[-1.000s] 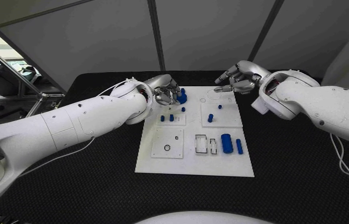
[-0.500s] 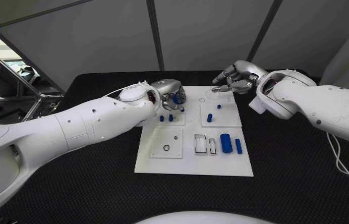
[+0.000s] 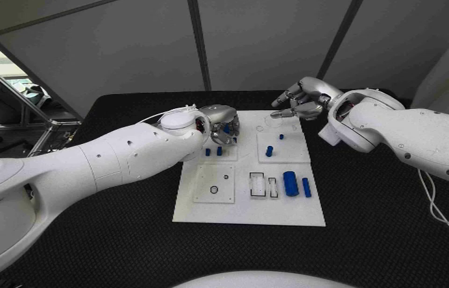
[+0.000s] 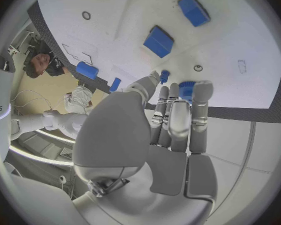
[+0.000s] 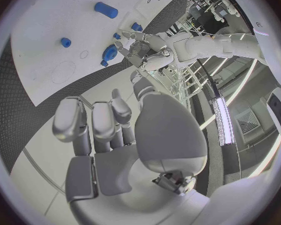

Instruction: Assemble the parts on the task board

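Left hand (image 3: pixel 220 127) rolls over further near the task board (image 3: pixel 249 218)'s far-left corner, fingers curled on a blue part (image 4: pixel 187 89), closing around it where it stands, I judge. Right hand (image 3: pixel 298 106) hovers beyond the far edge, fingers loosely apart, holding nothing.

**What the hands and the lens keep out of sight**

In the head view the left hand (image 3: pixel 220 124) covers the task board (image 3: pixel 251 204) at its far left corner, and whatever lies under it there is hidden. In the left wrist view a ridged blue part (image 4: pixel 187 90) peeks out behind the fingertips (image 4: pixel 202 91), mostly covered, so whether they grip it cannot be told. The right hand (image 3: pixel 301 102) hangs over the board's far edge, its palm side turned away. The board's small outlines are too small to read.
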### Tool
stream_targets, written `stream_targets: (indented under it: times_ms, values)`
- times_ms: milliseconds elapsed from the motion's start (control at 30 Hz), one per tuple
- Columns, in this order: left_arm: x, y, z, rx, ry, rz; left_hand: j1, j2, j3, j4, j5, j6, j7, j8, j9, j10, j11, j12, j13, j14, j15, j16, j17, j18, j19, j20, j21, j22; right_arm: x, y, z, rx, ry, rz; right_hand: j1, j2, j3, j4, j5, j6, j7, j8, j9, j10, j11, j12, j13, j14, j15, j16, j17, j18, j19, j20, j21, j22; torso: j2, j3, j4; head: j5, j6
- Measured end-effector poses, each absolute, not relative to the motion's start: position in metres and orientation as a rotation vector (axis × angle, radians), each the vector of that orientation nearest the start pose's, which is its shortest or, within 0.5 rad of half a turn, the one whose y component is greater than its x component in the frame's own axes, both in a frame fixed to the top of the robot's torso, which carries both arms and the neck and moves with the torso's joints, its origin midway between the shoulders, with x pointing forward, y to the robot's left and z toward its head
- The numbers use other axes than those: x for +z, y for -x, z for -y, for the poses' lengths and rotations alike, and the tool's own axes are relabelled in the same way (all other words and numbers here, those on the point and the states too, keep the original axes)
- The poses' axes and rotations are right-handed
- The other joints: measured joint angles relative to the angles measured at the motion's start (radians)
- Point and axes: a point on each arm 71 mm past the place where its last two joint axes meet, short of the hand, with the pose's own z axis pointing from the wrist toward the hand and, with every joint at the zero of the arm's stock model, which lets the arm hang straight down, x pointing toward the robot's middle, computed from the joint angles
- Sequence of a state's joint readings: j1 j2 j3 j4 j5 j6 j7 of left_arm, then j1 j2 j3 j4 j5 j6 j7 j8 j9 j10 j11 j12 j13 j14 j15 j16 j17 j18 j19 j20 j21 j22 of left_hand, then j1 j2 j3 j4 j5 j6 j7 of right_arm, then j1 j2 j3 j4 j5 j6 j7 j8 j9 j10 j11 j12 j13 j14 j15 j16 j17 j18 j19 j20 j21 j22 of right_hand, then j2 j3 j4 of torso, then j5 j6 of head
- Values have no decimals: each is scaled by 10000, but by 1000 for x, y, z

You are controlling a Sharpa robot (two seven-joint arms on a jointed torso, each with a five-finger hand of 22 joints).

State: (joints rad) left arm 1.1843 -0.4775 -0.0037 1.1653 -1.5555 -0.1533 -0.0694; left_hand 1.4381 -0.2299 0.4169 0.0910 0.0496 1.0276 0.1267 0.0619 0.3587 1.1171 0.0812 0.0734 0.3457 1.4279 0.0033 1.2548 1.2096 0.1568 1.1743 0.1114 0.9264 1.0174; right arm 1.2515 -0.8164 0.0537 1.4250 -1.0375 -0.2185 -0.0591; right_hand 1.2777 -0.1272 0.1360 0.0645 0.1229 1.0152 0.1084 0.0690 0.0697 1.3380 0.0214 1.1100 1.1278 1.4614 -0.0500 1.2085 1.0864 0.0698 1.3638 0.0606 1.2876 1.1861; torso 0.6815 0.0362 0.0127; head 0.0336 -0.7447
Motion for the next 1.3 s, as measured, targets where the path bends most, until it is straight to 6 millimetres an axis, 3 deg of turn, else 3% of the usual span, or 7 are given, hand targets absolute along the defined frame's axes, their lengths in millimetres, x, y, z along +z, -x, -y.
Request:
stream_targets:
  times_ms: [833, 1100, 1267, 1300]
  values:
    - [-213, -542, -101, -5970, -3531, -17914, 161, 158, 237, -128, 1, 71, 0, 1, -373, 75, -5, 0, -628, 198, 20, 388, 226, -6, 229, 14, 616, 629, -139, -523, 215, 8608, -2308, -17099, 0, 0, 0, 0, 0, 0, 0, 0, 0, 0, 0, 0, 1, 0, 0, 0, 18, 0, 0, 0, 0, 15, -4, 11, 1, -9, -58]
    - [-213, -542, -99, -5996, -3590, -17941, 327, 457, 517, -351, 0, 293, 6, 110, -501, 489, -72, 184, -844, 320, -33, 641, 383, -17, 447, -28, 1026, 987, -139, -523, 214, 8621, -2300, -17103, 0, 0, 0, 0, 0, 0, 0, 0, 0, 0, 0, 0, 1, 0, 0, 0, 17, 0, 0, 0, 0, 15, -4, 11, 8, -18, -76]
    - [-213, -542, -99, -6037, -3630, -17930, 367, 612, 691, -526, 395, 566, 5, 171, -561, 758, -149, 233, -960, 357, -69, 736, 453, -34, 581, -89, 1339, 1273, -139, -523, 214, 8627, -2296, -17103, 0, 0, 0, 0, 0, 0, 0, 0, 0, 0, 0, 0, 1, 0, 0, 0, 45, 1, 0, 0, 0, 32, -4, 12, 8, -7, -65]
    - [-213, -542, -99, -6050, -3641, -17927, 354, 626, 707, -541, 443, 615, -34, 171, -577, 777, -168, 233, -985, 357, -69, 737, 454, -244, 602, -112, 1392, 1321, -139, -523, 214, 8629, -2295, -17103, 0, 0, 0, 0, 0, 0, 0, 0, 0, 0, 0, 0, 1, 0, 0, 0, 45, 0, 0, 0, 0, 33, -4, 12, 8, -6, -64]
